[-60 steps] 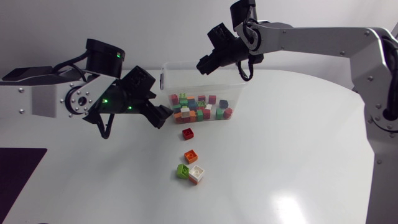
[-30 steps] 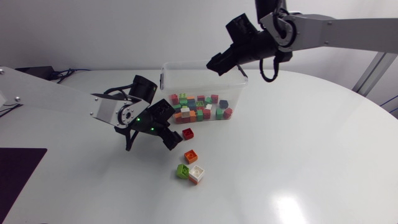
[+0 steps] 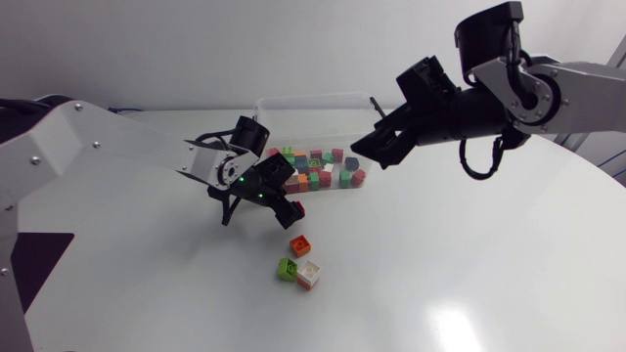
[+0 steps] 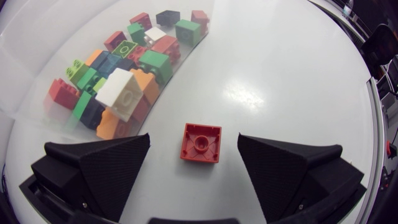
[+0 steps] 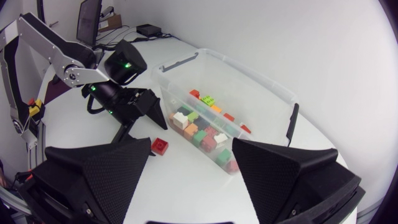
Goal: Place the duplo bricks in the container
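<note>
Left tool (image 4: 194,140) straddles the red brick (image 4: 201,142), fingers (image 4: 118,165) spread clear of it

The red brick (image 4: 201,142) lies between the parted fingers of the left gripper (image 4: 194,135), touching neither, bare table (image 4: 280,74) on both sides; ahead and to the left of those fingers stands the clear wall of the container (image 3: 313,98), out of the way; ahead of the parted fingers of the right gripper (image 5: 191,149) the container's top is open.
</note>
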Tool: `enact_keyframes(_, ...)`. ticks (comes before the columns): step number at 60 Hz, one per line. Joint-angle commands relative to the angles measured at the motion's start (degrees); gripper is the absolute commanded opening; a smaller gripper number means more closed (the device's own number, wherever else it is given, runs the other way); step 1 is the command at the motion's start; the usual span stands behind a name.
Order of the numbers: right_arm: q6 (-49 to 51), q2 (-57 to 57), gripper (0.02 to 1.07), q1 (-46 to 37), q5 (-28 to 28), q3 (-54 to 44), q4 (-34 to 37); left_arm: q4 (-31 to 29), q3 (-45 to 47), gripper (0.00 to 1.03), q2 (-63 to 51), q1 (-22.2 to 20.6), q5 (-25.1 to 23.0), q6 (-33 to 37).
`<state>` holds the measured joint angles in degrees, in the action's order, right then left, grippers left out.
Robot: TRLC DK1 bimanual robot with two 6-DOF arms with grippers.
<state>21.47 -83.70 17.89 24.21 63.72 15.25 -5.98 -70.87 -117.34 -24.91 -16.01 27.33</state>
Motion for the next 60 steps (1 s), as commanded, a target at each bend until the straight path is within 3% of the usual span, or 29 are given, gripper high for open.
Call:
enact_keyframes(1,1.8,2.1,0.97,1.1,0.8,-3.7,1.1,-0.4,-2.2,0.98,-2.8,-0.7,-0.4,1.5)
enact_keyframes(9,3.9,3.1,0.97,2.9,1.4,-7.4,2.9,-1.1,-3.8,0.90,-5.4,-1.5,-0.4,1.9)
enact_keyframes(12,4.4,3.2,0.97,3.8,1.3,-8.2,3.7,-2.3,-4.6,0.81,-6.0,-1.7,-0.3,1.9)
enact_keyframes(17,5.4,3.1,0.97,6.3,0.8,-9.7,5.6,-4.1,-5.5,0.50,-6.8,-2.0,-0.4,2.9)
enact_keyframes(25,5.5,3.0,1.00,10.9,-2.1,-11.7,8.3,-8.0,-5.9,0.34,-7.4,-2.3,-0.4,5.5)
enact_keyframes(35,3.1,-0.1,1.00,18.2,-6.6,-13.4,8.7,-13.2,-4.5,0.32,-6.9,-2.0,-0.4,9.4)
enact_keyframes(60,-3.0,-12.5,1.00,24.4,-11.0,-10.6,8.6,-13.7,6.3,0.31,4.7,2.1,-1.8,13.0)
